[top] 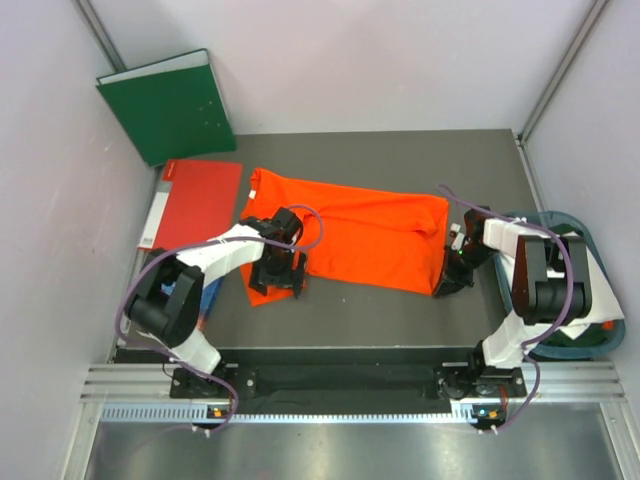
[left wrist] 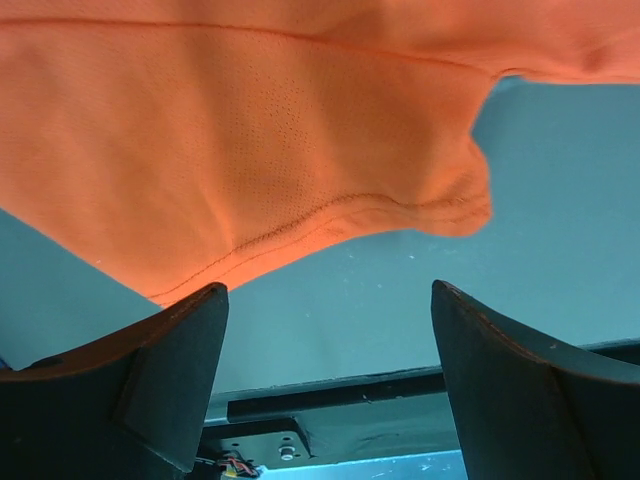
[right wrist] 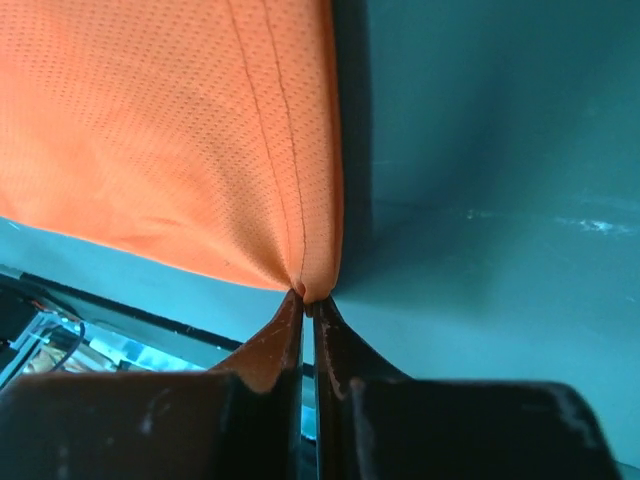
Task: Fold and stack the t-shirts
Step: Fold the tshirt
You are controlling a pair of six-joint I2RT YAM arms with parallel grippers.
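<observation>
Centre of the dark grey table (top: 400,320): bright orange mesh-cloth short-sleeved t-shirt (top: 360,235), spread out flat, long side running left to right.

Over at the near right corner, right gripper (right wrist: 305,300) clamped onto the hem, jaws down to a sliver with a tuck of orange cloth caught at the very tips. Thin bite, that.

On the other side, left gripper (left wrist: 330,300) gaping wide, holding nothing, poised at the near left sleeve. Hem lying just ahead of the fingertips (left wrist: 150,380), bare table showing between them. Looks like the set-up for a two-handed lift and fold of the near edge.

Plenty to go wrong from here:

- **Early lift:** raising the right with no hold yet on the left drags the shirt sideways and skews the whole fold.
- **Short close:** shutting the left at its present spot may catch air or table and miss the sleeve altogether.
- **Weak pinch:** tugging hard on that tip-only grip risks the hem slipping out mid-carry.
- **Single layer:** taking only the top layer leaves the back panel behind, bunched.

Off to the left, flat rigid red folder (top: 200,200) just beside the shirt's edge, green binder (top: 170,105) propped behind. Easy to clip with a wide swing.

Far right, white cloth (top: 600,295) in a dark tub (top: 592,346), possibly the second shirt. Too hidden by the arm to tell.
</observation>
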